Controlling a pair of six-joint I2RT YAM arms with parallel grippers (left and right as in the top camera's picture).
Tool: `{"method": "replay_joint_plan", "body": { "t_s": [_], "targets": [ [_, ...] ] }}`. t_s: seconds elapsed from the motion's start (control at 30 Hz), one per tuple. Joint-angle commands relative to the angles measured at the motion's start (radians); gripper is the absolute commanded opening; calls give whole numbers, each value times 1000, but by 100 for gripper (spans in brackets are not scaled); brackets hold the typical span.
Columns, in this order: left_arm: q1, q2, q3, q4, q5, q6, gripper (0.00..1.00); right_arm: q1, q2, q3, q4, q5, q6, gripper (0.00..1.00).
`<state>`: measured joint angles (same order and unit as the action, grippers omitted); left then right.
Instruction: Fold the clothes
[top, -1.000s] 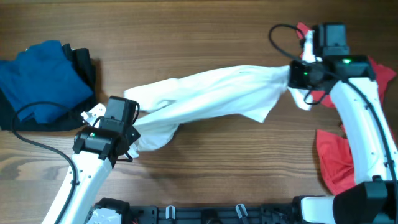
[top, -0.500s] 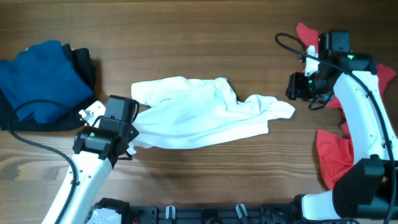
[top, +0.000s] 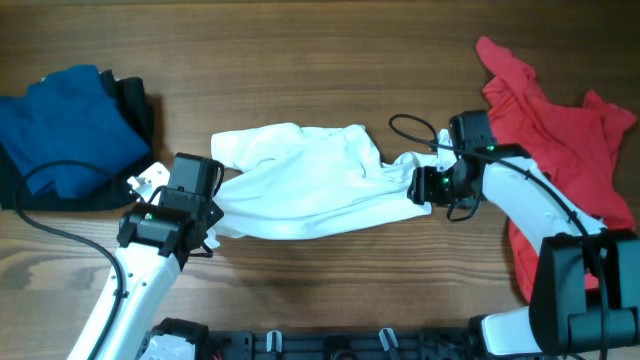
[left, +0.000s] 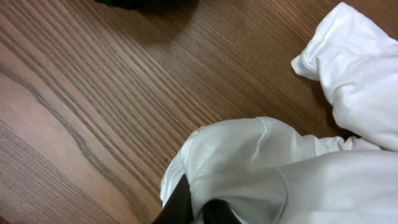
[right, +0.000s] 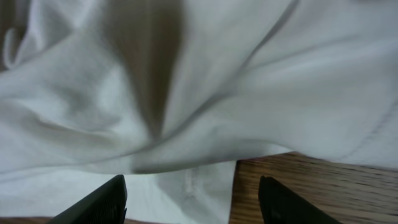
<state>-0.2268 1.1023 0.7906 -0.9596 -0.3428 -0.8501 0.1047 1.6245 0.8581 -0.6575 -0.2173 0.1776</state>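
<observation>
The white T-shirt lies crumpled across the middle of the table. My left gripper is shut on its left edge; the left wrist view shows the dark fingers pinching white cloth. My right gripper is open at the shirt's right end, low over it. In the right wrist view the two fingers stand wide apart with white cloth and a strip of wood between them. A red garment lies at the right. A blue garment on a black one lies at the far left.
The wooden table runs bare along the back. The right arm's cable loops over the shirt's right end. A black rail runs along the table's front edge.
My right gripper let go of the shirt's right end, which dropped to the table, then swung away and came back down left onto that end, open. The left arm held still.
</observation>
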Motion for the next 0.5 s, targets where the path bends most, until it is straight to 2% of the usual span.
{"method": "replay_joint_plan", "body": {
  "t_s": [0.0,0.07,0.13,0.17,0.2,0.23,0.3,0.4,0.47],
  "targets": [
    [7,-3,-3,2,-6,5,4,10,8,-57,55,-31,66,68],
    [7,-3,-3,2,-6,5,4,10,8,-78,76,-50,68,67],
    [7,-3,-3,2,-6,5,5,10,8,-96,98,-100,63,55],
    [7,-3,-3,2,-6,5,5,10,8,-100,105,-133,55,45],
    [7,-3,-3,2,-6,5,5,10,8,-101,108,-159,43,17],
    [7,-3,-3,2,-6,5,5,10,8,-101,112,-200,14,4],
    [7,-3,-3,2,-6,5,5,10,7,-98,109,-256,-32,4],
    [7,-3,-3,2,-6,5,5,9,-15,-60,14,-247,-29,4],
    [7,-3,-3,2,-6,5,5,9,-45,0,-108,-237,-16,4]
  ]
}}
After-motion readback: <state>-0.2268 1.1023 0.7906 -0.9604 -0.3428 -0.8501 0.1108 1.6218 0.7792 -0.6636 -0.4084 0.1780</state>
